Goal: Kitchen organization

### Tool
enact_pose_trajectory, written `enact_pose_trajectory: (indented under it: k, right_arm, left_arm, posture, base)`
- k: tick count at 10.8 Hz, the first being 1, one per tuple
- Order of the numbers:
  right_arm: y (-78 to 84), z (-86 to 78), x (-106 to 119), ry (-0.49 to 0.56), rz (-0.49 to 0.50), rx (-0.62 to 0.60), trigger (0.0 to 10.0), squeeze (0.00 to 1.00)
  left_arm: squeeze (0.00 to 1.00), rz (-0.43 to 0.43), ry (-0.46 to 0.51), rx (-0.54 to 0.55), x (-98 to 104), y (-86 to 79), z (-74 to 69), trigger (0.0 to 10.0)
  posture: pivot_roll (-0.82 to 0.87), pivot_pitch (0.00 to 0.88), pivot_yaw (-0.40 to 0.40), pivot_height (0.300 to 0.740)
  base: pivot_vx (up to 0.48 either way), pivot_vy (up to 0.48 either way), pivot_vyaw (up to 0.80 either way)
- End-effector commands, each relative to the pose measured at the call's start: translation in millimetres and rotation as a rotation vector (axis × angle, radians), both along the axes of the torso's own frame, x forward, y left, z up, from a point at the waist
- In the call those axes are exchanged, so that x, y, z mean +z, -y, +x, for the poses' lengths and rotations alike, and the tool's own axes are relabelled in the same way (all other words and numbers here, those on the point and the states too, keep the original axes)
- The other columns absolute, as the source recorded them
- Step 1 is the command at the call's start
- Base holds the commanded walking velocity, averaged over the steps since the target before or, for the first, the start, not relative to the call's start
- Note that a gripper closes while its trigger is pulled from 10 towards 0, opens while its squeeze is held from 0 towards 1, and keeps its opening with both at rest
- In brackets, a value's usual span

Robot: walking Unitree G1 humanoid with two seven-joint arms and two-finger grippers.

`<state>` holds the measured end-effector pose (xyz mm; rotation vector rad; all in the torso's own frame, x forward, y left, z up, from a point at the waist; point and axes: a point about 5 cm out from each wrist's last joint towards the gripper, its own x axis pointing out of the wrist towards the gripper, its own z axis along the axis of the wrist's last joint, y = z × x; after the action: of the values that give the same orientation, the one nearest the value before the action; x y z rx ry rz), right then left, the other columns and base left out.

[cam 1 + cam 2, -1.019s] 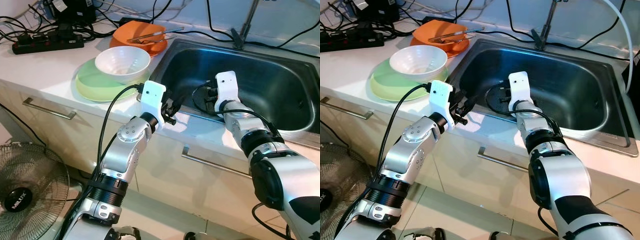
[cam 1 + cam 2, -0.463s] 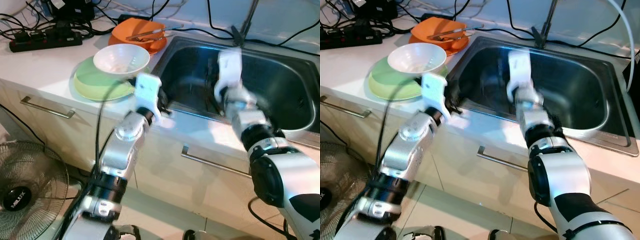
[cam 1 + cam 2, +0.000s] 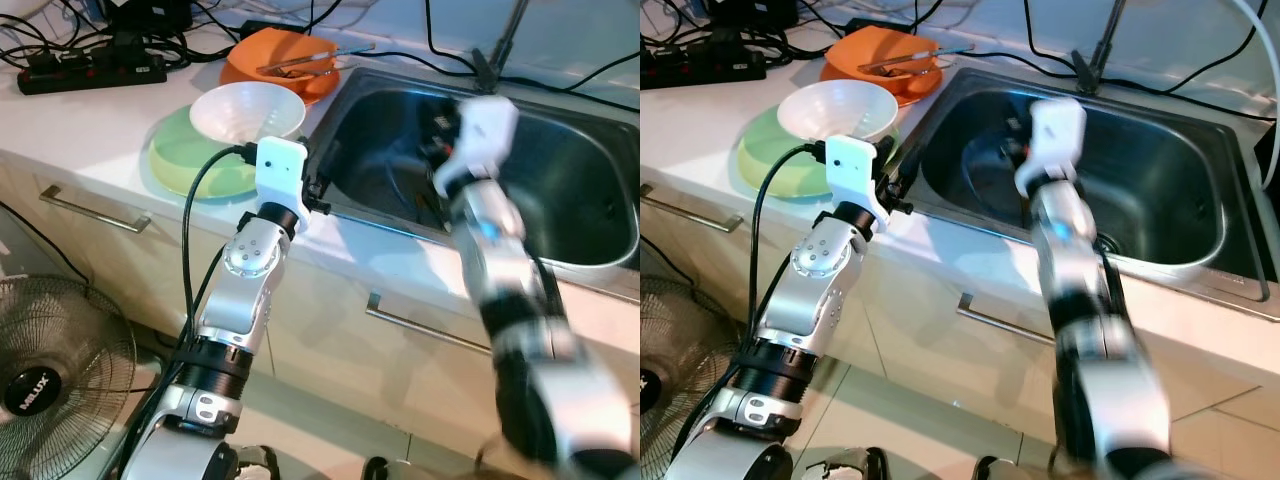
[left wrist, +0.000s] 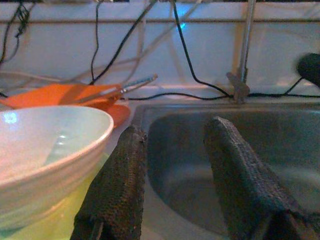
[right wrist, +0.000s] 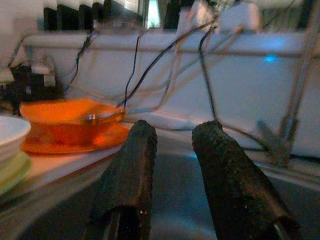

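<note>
1. Only one bit of writing to read: the hub badge on the floor fan [image 3: 45, 385], low at the near left, says what looks like "MILUX".
2. On the white bench [image 3: 90, 125], a white bowl [image 3: 246, 110] sits on a pale green plate [image 3: 190, 160], just left of the steel sink [image 3: 1160, 190].
3. Farther back, an orange bowl on an orange plate [image 3: 275, 62] carries metal utensils [image 3: 310, 62] lying across it.
4. A black power strip [image 3: 90, 78] and tangled cables lie at the far left of the bench.
5. Left claw [image 4: 175, 165] sits at the sink's left rim, beside the white bowl; its wrist camera shows both black fingers [image 4: 120, 185] parted with nothing between them.
6. That left wrist view gives what the head views lack: the bowl's side up close, touching nothing, and the tap's stem [image 4: 244, 50] rising behind the basin.
7. Right claw [image 5: 172, 150] is up over the sink, the arm blurred in the head views; its wrist view shows the fingers [image 5: 130, 175] apart and empty.
8. The right wrist view also looks across at the orange dishes and a cable-draped back wall.
</note>
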<state>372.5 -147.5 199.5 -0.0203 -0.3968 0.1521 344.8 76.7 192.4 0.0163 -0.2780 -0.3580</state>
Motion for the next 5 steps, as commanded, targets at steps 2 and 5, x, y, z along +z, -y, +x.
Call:
enact_pose_trajectory:
  k: [2, 5]
  right_arm:
    - [13.9, -12.2, -5, 0.016, 0.036, -0.046, 10.0, 0.00]
    - [17.4, -29.1, -11, 0.022, 0.013, -0.050, 10.0, 0.00]
  left_arm:
    - [0.00, 0.002, 0.069, 0.049, 7, -5.1, 1.2, 10.0]
    - [0.00, 0.026, 0.079, 0.083, 1, -17.6, -3.6, 10.0]
  posture:
    - [0.04, 0.097, -0.031, 0.740]
    - [0.02, 0.096, -0.011, 0.740]
  base:
    - [0.000, 0.000, 0.00]
    - [0.000, 0.000, 0.00]
